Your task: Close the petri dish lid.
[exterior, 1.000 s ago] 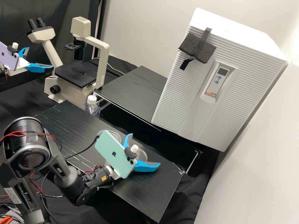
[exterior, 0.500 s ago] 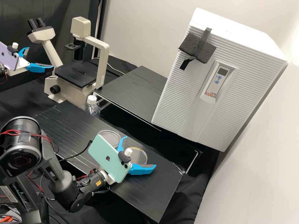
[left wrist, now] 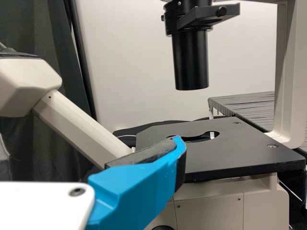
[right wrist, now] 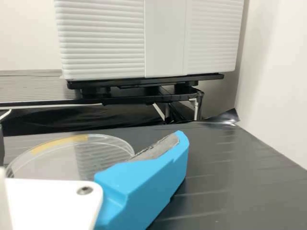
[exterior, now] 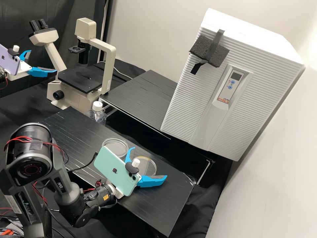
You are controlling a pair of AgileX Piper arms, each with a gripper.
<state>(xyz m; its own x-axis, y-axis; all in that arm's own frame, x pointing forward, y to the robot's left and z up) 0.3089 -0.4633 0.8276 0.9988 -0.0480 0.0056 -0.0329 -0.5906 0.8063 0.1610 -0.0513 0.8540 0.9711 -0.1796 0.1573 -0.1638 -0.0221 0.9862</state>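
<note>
In the high view, my right gripper stands open on the near side of a clear round petri dish part with a yellow strip at its rim; its fingers appear to either side. Another clear round part lies on the bench just behind and left. Which is lid or base, I cannot tell. In the right wrist view the yellow-marked part lies flat beyond my right gripper, partly hidden by its white mount. My left gripper is open and empty by the microscope; in the left wrist view, my left gripper faces the stage.
The microscope stands at the back left, with a white-capped bottle near its base. A large white ribbed incubator stands at the back right. The black bench top reaches forward. A black cable lies left of the right arm's phone.
My right gripper first moved left and slightly down, exposing more of both dish parts, then shifted only a little. It stays open. My left gripper and the dish parts have kept their places.
</note>
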